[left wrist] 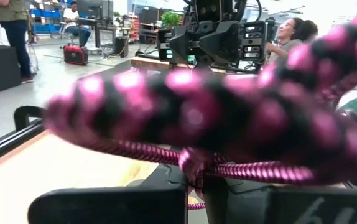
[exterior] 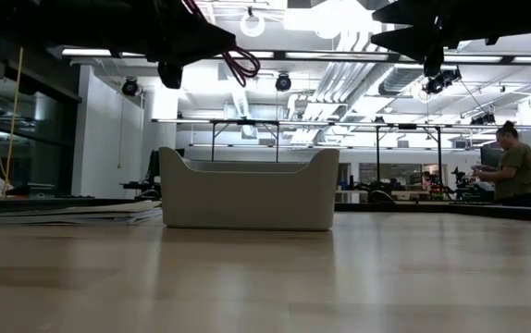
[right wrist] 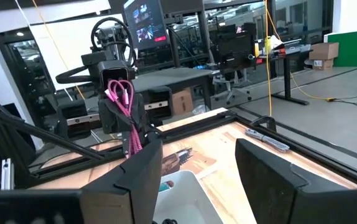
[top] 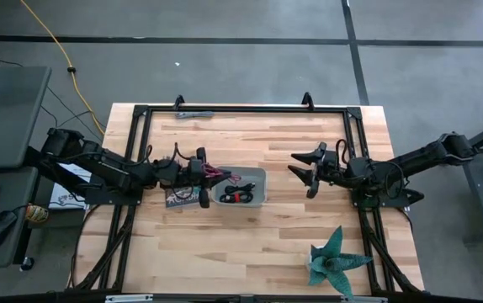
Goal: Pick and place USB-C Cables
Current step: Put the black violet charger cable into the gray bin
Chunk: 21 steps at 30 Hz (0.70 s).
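My left gripper [top: 203,177] is over the left rim of the grey tray [top: 261,178], shut on the purple braided USB-C cable [top: 217,174], which fills the left wrist view [left wrist: 185,112]. In the low view the cable's loops [exterior: 239,61] hang well above the tray [exterior: 247,190]. A black-and-red cable [top: 239,196] lies inside the tray. My right gripper [top: 307,171] hovers open and raised to the right of the tray, holding nothing; its fingers frame the right wrist view [right wrist: 197,186]. I can make out the black and grey cables. My left gripper pinches the purple cable bundle between its two fingers, about mid-bundle [right wrist: 127,115]. It comes from the table's left, held about level. The bundle is lifted clear, with a loop [right wrist: 120,90] above the fingers and its other end [right wrist: 133,142] hanging below.
A dark printed sheet [top: 179,199] lies left of the tray under my left gripper. A teal spiky plant shape [top: 336,259] sits near the near right corner. A bundled grey cable [top: 194,114] lies at the far edge. Bare wood [top: 258,252] spreads along the near side. People stand beyond the table.
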Available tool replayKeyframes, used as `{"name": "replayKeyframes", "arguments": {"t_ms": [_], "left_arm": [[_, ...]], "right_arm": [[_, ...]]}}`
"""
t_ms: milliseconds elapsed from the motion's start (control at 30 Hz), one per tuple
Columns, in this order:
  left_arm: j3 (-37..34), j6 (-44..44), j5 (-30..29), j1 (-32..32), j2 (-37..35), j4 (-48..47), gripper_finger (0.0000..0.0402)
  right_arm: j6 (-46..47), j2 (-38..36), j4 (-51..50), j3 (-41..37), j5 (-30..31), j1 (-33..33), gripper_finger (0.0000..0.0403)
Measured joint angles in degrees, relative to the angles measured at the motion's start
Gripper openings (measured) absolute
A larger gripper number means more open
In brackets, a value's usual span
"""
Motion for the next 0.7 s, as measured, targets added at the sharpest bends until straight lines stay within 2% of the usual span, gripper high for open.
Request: {"name": "replayKeyframes", "arguments": {"t_ms": [167,300,433,700], "left_arm": [[0.4,-1.7,0.7,0.0,0.0,-1.1,0.0000],[7.2,-3.0,0.0,-0.8,0.6,-16.9,0.0000],[15.4,-3.6,-4.3,-2.8,4.4,-34.0,0.0000],[25.8,-5.3,-4.5,-3.5,15.4,-49.1,0.0000]], "right_arm": [[0.0,0.0,0.0,0.0,0.0,0.0,0.0195],[0.0,0.0,0.0,0.0,0.0,0.0,0.0195],[0.0,0.0,0.0,0.0,0.0,0.0,0.0195],[0.0,0.1,-0.7,0.1,0.0,0.0,0.0195]]}}
